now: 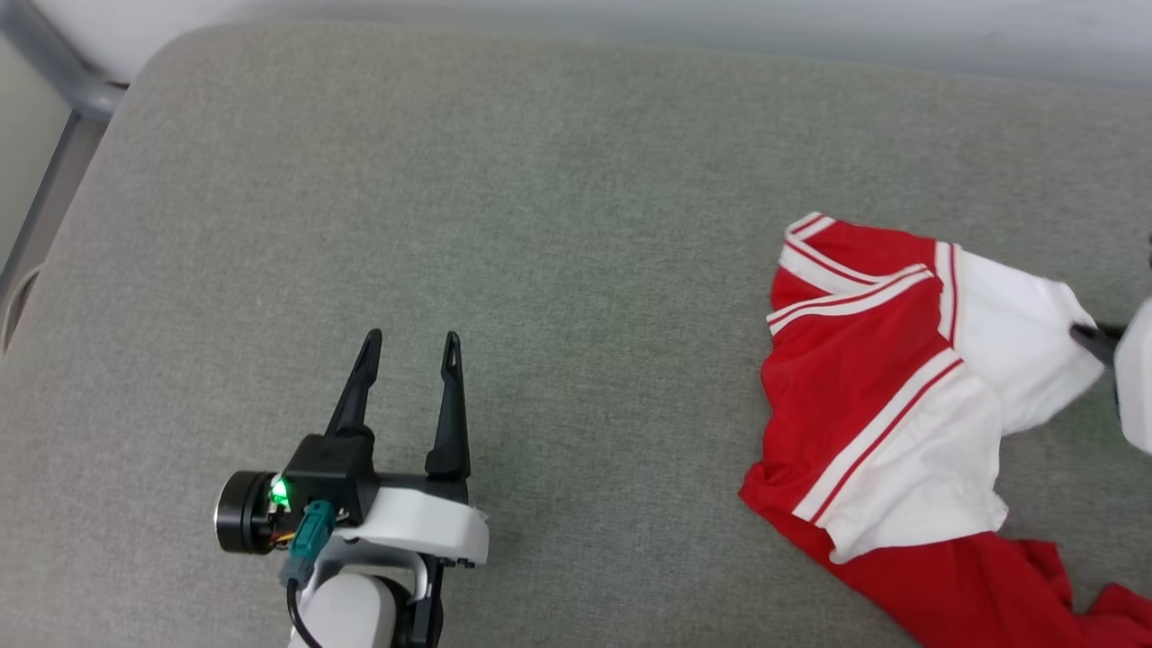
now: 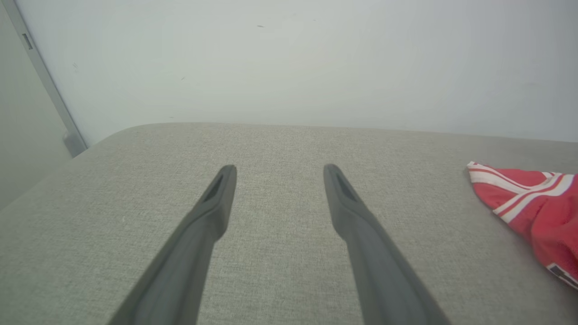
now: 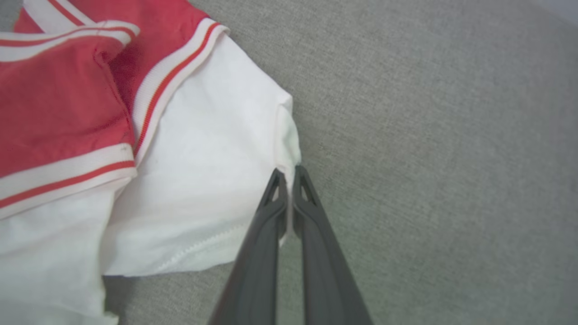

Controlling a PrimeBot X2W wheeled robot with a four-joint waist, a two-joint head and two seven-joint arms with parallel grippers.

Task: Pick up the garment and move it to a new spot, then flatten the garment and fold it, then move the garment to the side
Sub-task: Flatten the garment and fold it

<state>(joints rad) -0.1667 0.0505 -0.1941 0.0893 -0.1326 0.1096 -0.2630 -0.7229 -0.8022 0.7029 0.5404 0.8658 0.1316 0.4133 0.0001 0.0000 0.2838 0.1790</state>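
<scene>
Looking along the left tool (image 2: 280, 169), spread wide over a grey fabric surface (image 2: 135, 180); crumpled red garment (image 2: 542, 212) with white stripes at far right, pale wall (image 2: 289, 58) behind.

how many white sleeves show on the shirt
2. The far sleeve is at the right edge of the shirt, pinched by the right gripper; the near sleeve lies below it in the head view. Parts may be folded under.

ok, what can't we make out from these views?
garment: hem end cut off by head view's bottom and right edges; its own folds hide the layout.
right gripper: body cut off by head view's right edge.
dark print: cut off by left wrist view's edge, unreadable.
</scene>
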